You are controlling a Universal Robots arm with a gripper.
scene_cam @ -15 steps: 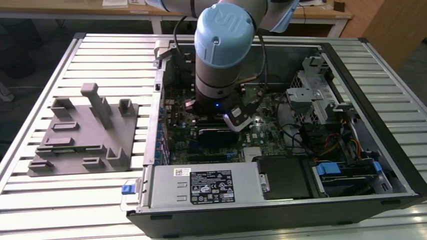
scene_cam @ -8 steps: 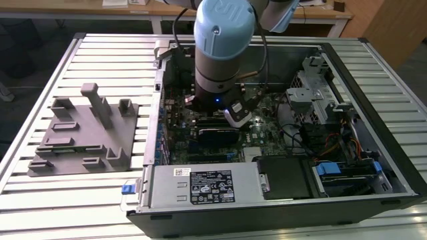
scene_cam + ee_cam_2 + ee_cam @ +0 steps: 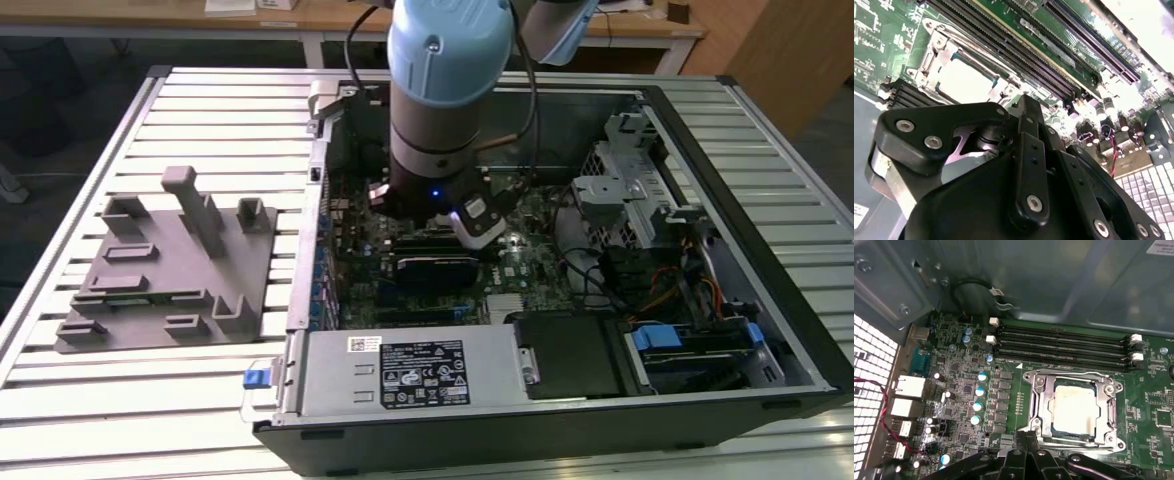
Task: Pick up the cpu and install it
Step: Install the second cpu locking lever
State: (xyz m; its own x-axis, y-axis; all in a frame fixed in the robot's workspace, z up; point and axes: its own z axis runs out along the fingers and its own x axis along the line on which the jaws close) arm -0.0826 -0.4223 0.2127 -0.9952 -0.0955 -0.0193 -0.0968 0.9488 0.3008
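Gleaming square cpu in metal socket frame

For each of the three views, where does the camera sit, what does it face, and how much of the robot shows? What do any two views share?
Exterior view: off the arm, above the table, looking down into the open computer case; the arm reaches in, grey tray at the exterior view's left.
First wrist view: on the arm, facing the motherboard; the cpu sits in its socket frame, gripper parts at the edge.
Second wrist view: on the arm, close behind the black gripper, board beyond.
Both wrist views share the cpu and memory slots.
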